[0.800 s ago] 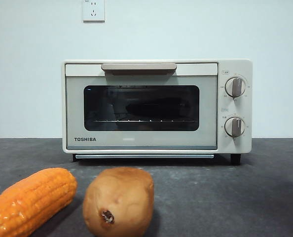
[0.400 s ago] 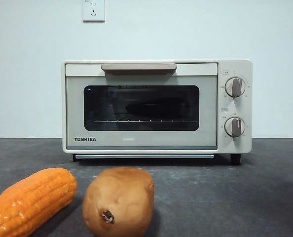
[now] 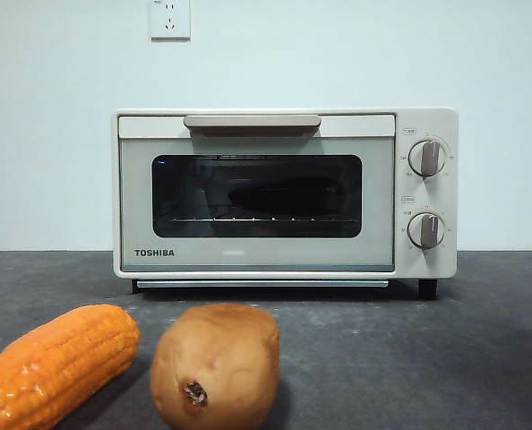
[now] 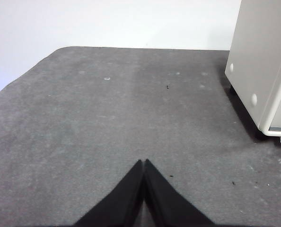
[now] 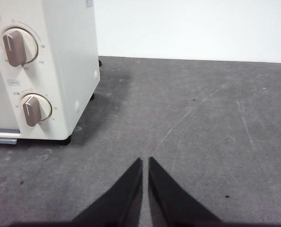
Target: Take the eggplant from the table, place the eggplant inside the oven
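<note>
The cream oven (image 3: 257, 255) stands at the back of the dark grey table (image 3: 409, 358) with its door closed. Behind the dark glass lies a long dark shape, the eggplant (image 3: 288, 194), resting on the rack. My left gripper (image 4: 144, 161) is shut and holds nothing; it hovers over bare table beside the oven's side wall (image 4: 263, 61). On the other side, by the knob end of the oven (image 5: 69, 56), my right gripper (image 5: 145, 160) is also shut with nothing in it. Neither arm shows in the front view.
An orange corn cob (image 3: 55, 363) and a brown pear (image 3: 217, 363) lie side by side at the table's front left. Two round knobs (image 3: 426, 158) sit on the oven's right panel. A white wall with a socket (image 3: 169, 18) rises behind.
</note>
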